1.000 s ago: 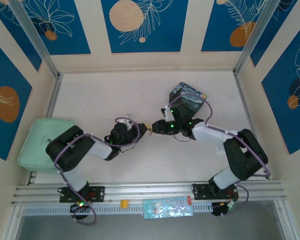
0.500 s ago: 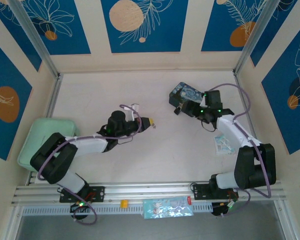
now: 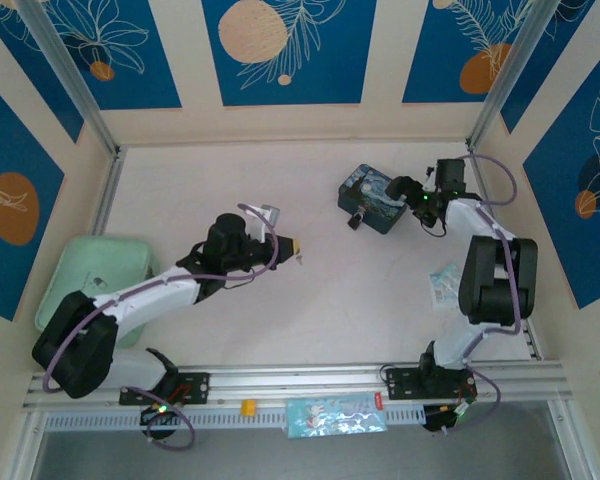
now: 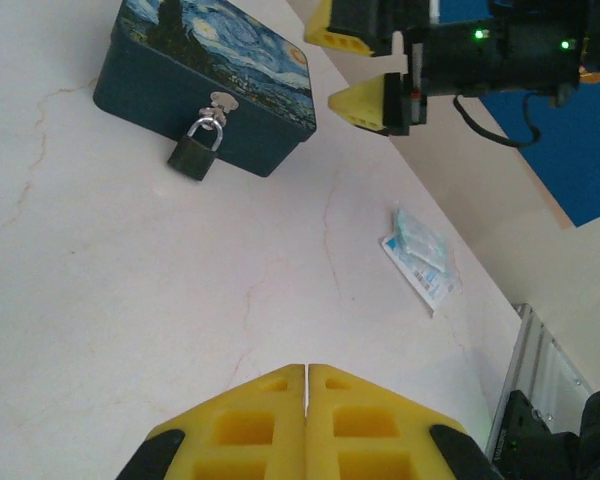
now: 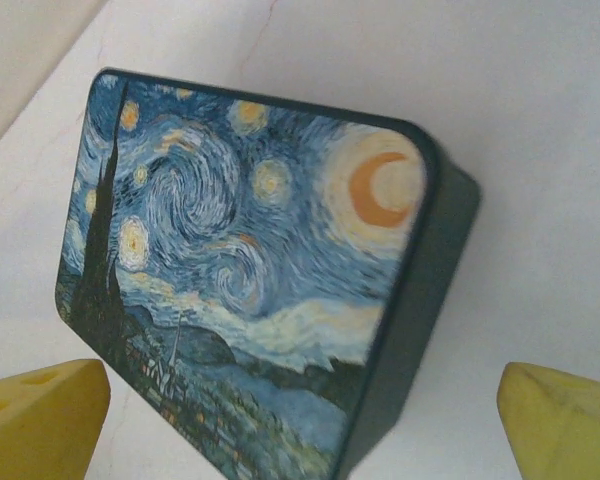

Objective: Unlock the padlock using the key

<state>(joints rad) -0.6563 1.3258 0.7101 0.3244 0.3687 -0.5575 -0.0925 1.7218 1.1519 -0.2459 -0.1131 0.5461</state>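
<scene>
Marbled worktop: left gripper, pressed together, key too small to make out, should meet the padlock squarely while the spread right gripper steadies the painted box, far right.

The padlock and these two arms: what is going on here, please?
The padlock hangs on the front of the painted box, and no tool touches it. The right tool is open and hovers just beside the box. The left tool is shut and waits apart from the box, over the table. Whether it holds the key, I cannot tell.
</scene>
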